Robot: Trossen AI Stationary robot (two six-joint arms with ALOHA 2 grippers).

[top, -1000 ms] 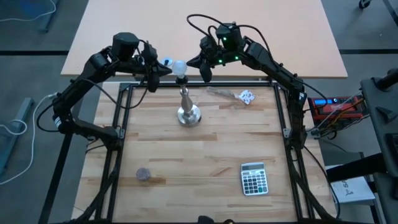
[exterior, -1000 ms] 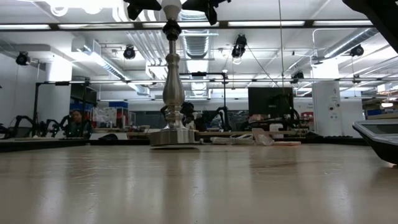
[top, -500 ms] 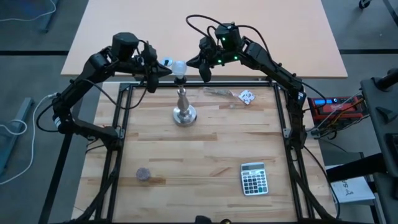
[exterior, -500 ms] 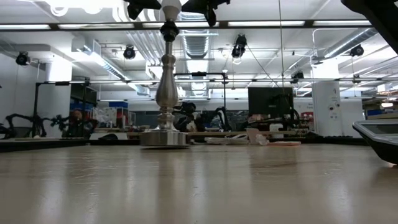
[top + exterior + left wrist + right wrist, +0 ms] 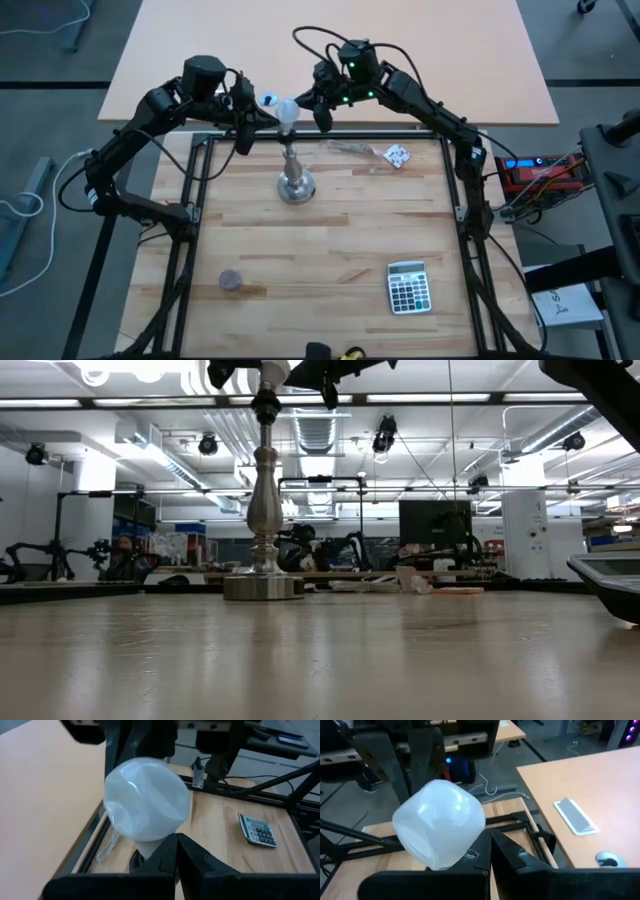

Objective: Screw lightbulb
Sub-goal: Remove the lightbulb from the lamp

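Observation:
The white frosted lightbulb [image 5: 287, 108] sits on top of the silver metal stand [image 5: 295, 180], whose round base rests on the wooden table; the stand also shows in the low view [image 5: 263, 510]. My left gripper [image 5: 250, 122] is at the bulb's left side, high above the table, fingers shut. My right gripper [image 5: 319, 108] is at the bulb's right side, fingers shut. The bulb shows large in the left wrist view [image 5: 147, 800] and the right wrist view [image 5: 440, 825]. The bulb's screw base is hidden. My left gripper's shut fingers [image 5: 167, 852] stand level beside the bulb's neck [image 5: 148, 847], coming from the table's left. I cannot tell whether they touch it. My right gripper's shut fingers [image 5: 479, 851] lie by the bulb's lower side [image 5: 462, 847], coming from the table's right. The bulb overlaps one finger, so a touch there cannot be told for sure.
A calculator [image 5: 408, 287] lies at the near right, and a small round dark thing [image 5: 231, 281] at the near left. A crumpled white paper scrap [image 5: 397, 155] and a clear wrapper [image 5: 355, 150] lie at the far right. A black frame [image 5: 190, 190] edges the table.
The stand's base has slid a little toward the table's left edge while its top with the bulb has stayed almost in place. My right gripper has gone slightly toward the table's left, closer to the bulb.

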